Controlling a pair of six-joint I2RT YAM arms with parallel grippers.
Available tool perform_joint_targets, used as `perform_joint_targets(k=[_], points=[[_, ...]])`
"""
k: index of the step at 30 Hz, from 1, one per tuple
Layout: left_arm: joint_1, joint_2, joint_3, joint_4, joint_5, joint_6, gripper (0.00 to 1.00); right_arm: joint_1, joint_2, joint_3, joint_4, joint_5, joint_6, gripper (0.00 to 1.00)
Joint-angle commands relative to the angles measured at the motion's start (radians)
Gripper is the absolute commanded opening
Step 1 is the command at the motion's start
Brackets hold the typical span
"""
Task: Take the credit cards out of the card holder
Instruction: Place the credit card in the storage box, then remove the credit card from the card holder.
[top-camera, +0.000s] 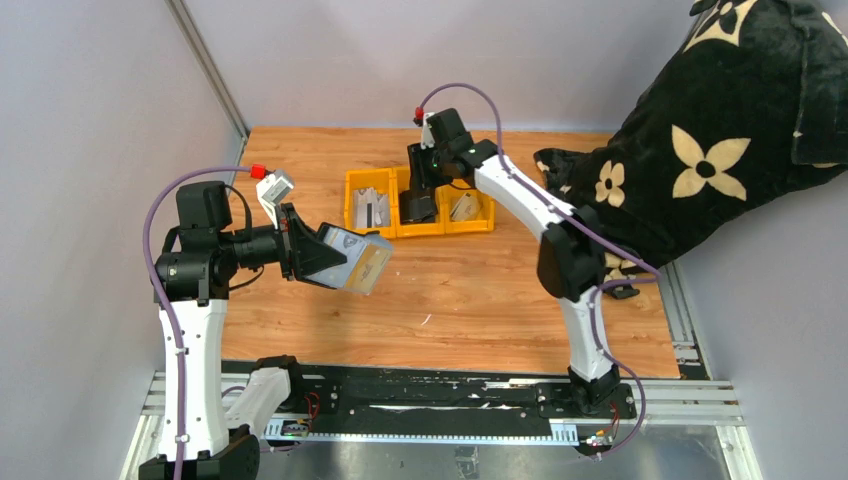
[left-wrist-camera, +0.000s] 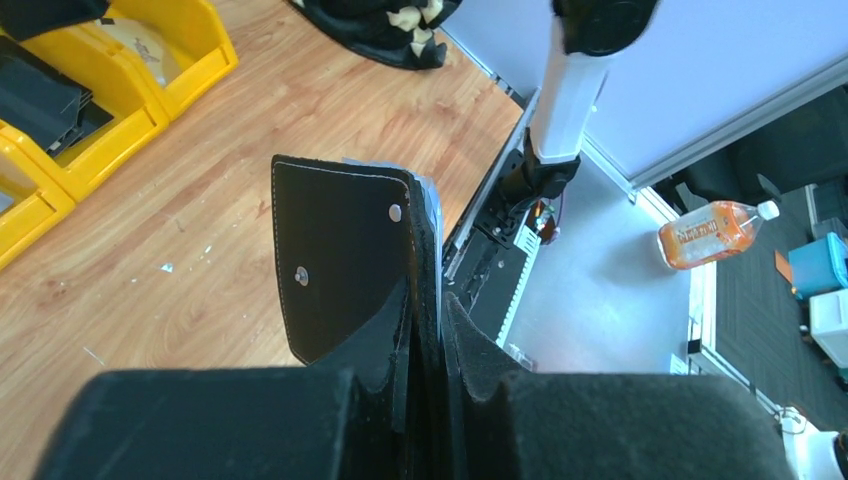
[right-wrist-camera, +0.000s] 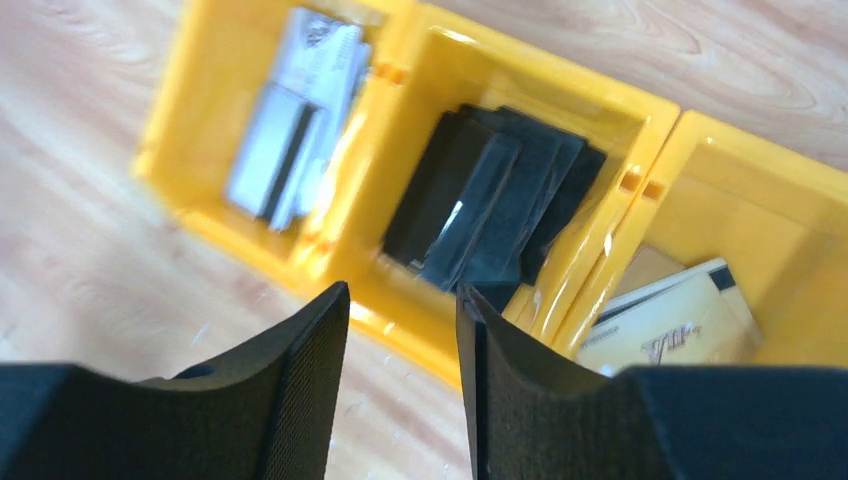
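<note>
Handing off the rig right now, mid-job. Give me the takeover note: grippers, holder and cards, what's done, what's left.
Left gripper: shut on the card holder, held in the air above the table.
Right gripper: open, empty, over the yellow tray, middle compartment.
Cards: a tan-gold card shows at the held holder. Silvery cards and gold cards lie in the tray's outer compartments, black cases in the middle.
Done: holder lifted.
Left: bring the right gripper over and pull the holder's cards.

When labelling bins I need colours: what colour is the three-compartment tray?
Yellow tray, clearest in the right wrist view.
</note>
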Motion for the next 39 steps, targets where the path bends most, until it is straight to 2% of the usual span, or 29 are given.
perform_joint_targets(k=[1,6,8,12,13,14,16,20,24,26,33,34,35,37,39], points=[[0.003,-0.015,-0.003,0.020,0.062,0.010,0.00,0.013,-0.317,-0.133,0.153,-0.160,-0.003,0.51],[0.002,-0.023,-0.026,0.019,0.084,0.019,0.00,0.017,-0.630,-0.438,0.490,-0.619,0.051,0.75],[0.001,-0.028,-0.038,0.019,0.095,0.024,0.00,0.041,-0.692,-0.470,0.536,-0.764,0.059,0.79],[-0.001,-0.041,-0.076,0.019,0.140,0.035,0.00,0.140,-0.751,-0.490,0.501,-0.884,0.028,0.80],[-0.003,-0.046,-0.085,0.021,0.152,0.039,0.00,0.171,-0.753,-0.478,0.460,-0.892,0.000,0.81],[-0.025,-0.059,-0.102,0.022,0.147,0.047,0.00,0.255,-0.726,-0.414,0.311,-0.884,-0.092,0.81],[-0.042,-0.070,-0.110,0.022,0.143,0.044,0.00,0.304,-0.689,-0.347,0.197,-0.860,-0.167,0.81],[-0.062,-0.085,-0.111,0.025,0.141,0.037,0.00,0.341,-0.630,-0.305,0.107,-0.842,-0.191,0.81],[-0.066,-0.099,-0.109,0.026,0.141,0.037,0.00,0.375,-0.597,-0.296,0.078,-0.862,-0.193,0.73],[-0.067,-0.104,-0.108,0.026,0.145,0.037,0.00,0.383,-0.584,-0.290,0.065,-0.876,-0.189,0.65],[-0.075,-0.115,-0.106,0.026,0.161,0.046,0.00,0.383,-0.560,-0.275,0.059,-0.895,-0.149,0.13],[-0.076,-0.115,-0.104,0.026,0.158,0.049,0.03,0.382,-0.559,-0.275,0.061,-0.895,-0.145,0.09],[-0.075,-0.115,-0.103,0.026,0.157,0.048,0.16,0.379,-0.560,-0.275,0.064,-0.894,-0.142,0.04],[-0.076,-0.115,-0.101,0.024,0.154,0.044,0.51,0.368,-0.569,-0.285,0.079,-0.889,-0.125,0.00],[-0.076,-0.113,-0.094,0.019,0.124,0.026,0.72,0.347,-0.587,-0.312,0.117,-0.872,-0.088,0.00]])
